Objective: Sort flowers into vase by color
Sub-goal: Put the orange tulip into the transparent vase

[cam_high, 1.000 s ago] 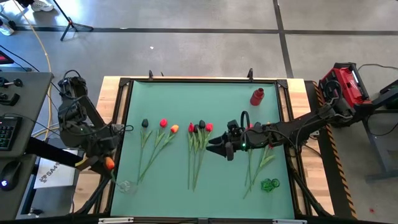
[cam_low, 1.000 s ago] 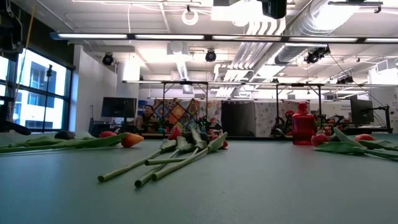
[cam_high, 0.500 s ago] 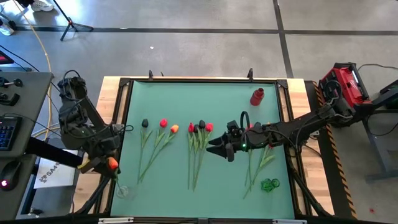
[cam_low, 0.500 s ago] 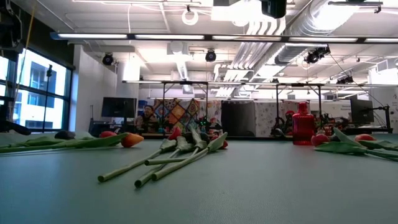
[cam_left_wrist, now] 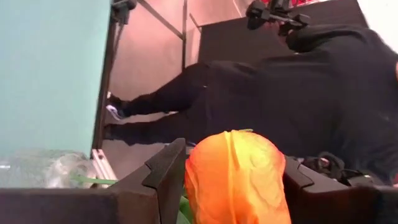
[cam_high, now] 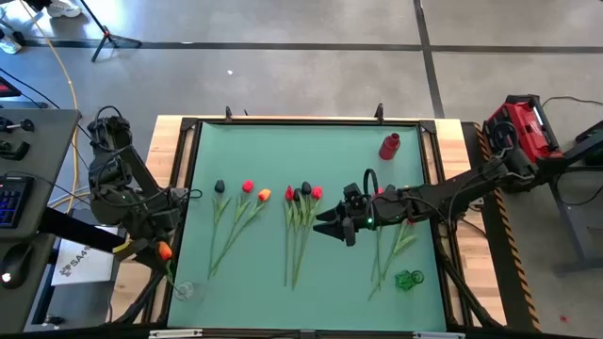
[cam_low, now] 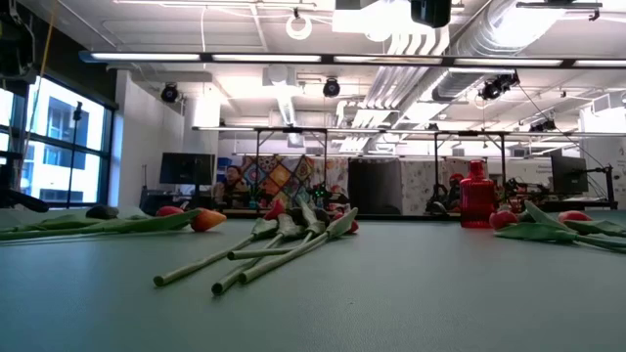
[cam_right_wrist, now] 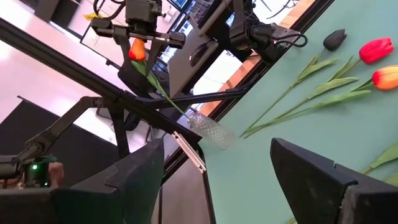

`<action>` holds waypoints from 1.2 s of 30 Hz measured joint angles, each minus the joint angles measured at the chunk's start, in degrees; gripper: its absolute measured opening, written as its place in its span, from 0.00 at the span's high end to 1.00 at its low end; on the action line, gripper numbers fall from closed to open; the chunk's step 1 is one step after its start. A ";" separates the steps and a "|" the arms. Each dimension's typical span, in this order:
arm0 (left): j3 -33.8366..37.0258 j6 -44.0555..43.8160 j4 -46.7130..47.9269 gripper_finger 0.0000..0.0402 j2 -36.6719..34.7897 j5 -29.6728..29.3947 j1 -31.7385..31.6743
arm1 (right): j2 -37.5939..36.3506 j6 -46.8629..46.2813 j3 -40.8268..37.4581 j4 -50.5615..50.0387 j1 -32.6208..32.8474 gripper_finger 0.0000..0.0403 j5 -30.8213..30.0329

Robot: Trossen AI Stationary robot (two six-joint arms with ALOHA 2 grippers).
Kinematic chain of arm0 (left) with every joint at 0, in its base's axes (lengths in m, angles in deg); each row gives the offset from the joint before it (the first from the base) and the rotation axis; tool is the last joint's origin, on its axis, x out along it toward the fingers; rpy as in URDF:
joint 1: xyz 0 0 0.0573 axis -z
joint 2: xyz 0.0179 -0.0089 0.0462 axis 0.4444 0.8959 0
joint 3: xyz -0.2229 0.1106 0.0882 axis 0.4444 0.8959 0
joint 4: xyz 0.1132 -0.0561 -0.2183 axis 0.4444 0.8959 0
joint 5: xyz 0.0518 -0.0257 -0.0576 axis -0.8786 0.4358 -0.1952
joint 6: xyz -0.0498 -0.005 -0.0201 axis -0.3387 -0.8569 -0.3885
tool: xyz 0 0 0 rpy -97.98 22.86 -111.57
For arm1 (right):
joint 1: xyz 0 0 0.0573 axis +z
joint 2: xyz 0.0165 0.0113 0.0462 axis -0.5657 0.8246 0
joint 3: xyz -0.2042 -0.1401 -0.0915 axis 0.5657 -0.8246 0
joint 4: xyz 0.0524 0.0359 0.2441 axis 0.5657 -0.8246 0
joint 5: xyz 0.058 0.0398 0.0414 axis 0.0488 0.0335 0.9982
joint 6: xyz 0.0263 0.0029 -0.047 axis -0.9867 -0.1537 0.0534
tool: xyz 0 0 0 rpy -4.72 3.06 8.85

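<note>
My left gripper [cam_high: 160, 249] hangs over the table's near left edge, shut on an orange tulip [cam_left_wrist: 235, 177]. The tulip's stem [cam_right_wrist: 163, 91] slants down into a clear glass vase [cam_high: 186, 289] at the near left corner. My right gripper [cam_high: 328, 224] hovers open at mid-table, pointing left, beside a bunch of red and dark tulips [cam_high: 301, 195]. A dark tulip [cam_high: 220, 186], a red tulip [cam_high: 248, 185] and another orange tulip [cam_high: 265, 195] lie flat left of centre. More tulips [cam_high: 394, 240] lie under the right arm. My left gripper pinches the orange tulip at its bud [cam_left_wrist: 235, 177], one finger [cam_left_wrist: 166, 171] on each side. The stem hangs slanting below the fingers, and its lower end [cam_left_wrist: 93, 180] sits inside the clear vase [cam_left_wrist: 37, 168]. The bud is lifted clear of the table.
A red vase [cam_high: 389, 146] stands near the far right and a green vase [cam_high: 408, 279] near the front right. A raised frame [cam_high: 301, 122] rims the green mat. In the low view the tulip stems [cam_low: 254, 256] lie across the middle.
My left gripper has hardly moved with the orange tulip. The clear vase has shifted slightly toward the near left corner with the stem in it. The right arm has kept still.
</note>
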 joint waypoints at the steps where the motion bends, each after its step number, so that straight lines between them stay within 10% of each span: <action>1: 0.00 1.00 0.21 0.61 0.02 -0.73 0.00 | 0.00 0.24 0.00 -0.02 0.00 0.30 -0.04; 36: 0.02 5.24 -1.41 0.45 -2.99 -3.18 0.00 | 0.00 7.76 0.00 -0.22 0.00 0.21 -3.36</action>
